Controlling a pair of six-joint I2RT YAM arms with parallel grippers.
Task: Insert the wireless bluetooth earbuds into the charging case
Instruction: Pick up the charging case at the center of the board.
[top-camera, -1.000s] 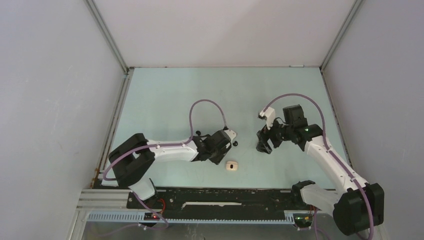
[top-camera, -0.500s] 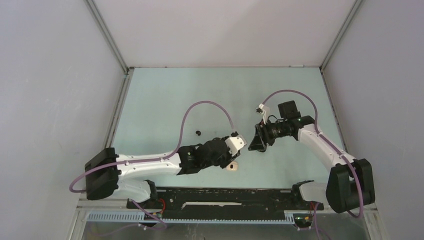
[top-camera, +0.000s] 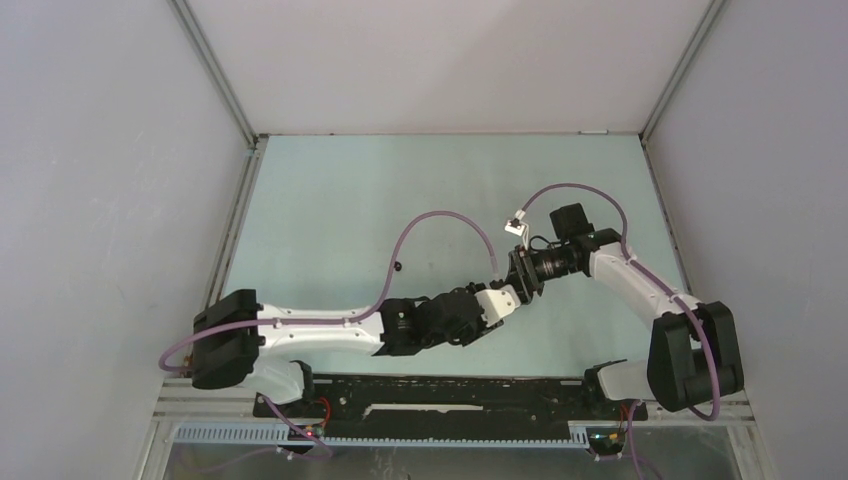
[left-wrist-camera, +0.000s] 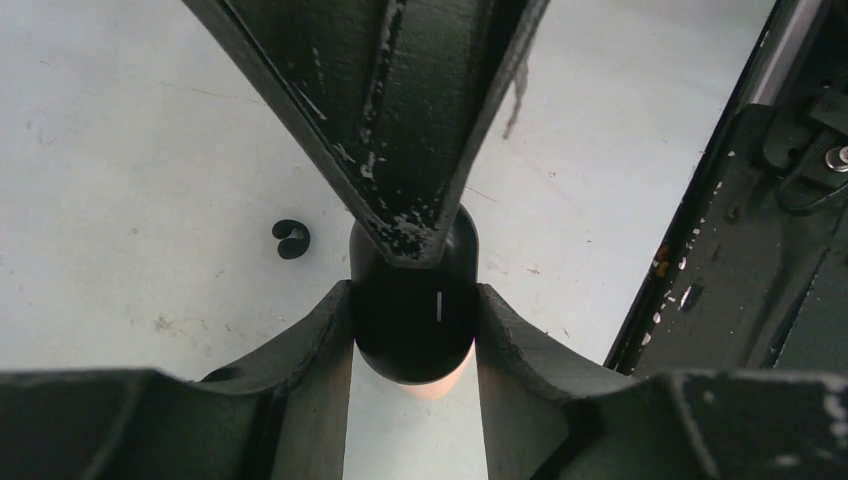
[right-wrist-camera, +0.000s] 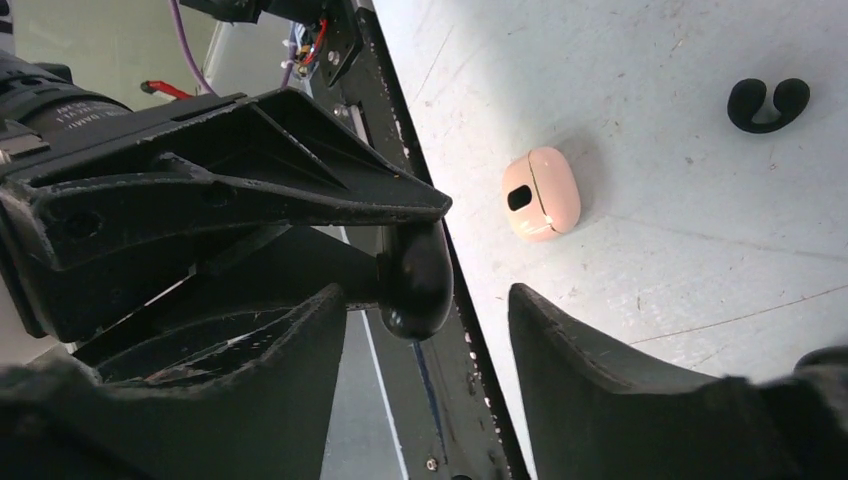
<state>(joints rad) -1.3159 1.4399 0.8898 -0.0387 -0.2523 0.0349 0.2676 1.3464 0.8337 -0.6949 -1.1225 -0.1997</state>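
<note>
The black charging case (left-wrist-camera: 410, 340) is clamped between my left gripper's (left-wrist-camera: 412, 300) fingers, held a little above the table. My right gripper (right-wrist-camera: 425, 300) faces it from the other side, open, its jaws straddling the case's (right-wrist-camera: 415, 280) rounded end with a gap on one side. In the top view the two grippers, left (top-camera: 508, 297) and right (top-camera: 522, 272), meet near the table's middle. Two small black hooked earbuds lie loose on the table, one of them visible to the left in the top view (top-camera: 397, 266).
A cream oval case (right-wrist-camera: 541, 193) lies shut on the table below the held case, its edge showing under it (left-wrist-camera: 440, 385); my left arm hides it from above. The black base rail (left-wrist-camera: 740, 250) runs along the near edge. Grey walls (top-camera: 120, 200) enclose the table.
My left arm has swung right carrying the black case, covering the cream case from above. My right gripper has come down and left to meet it, its jaws narrowed.
</note>
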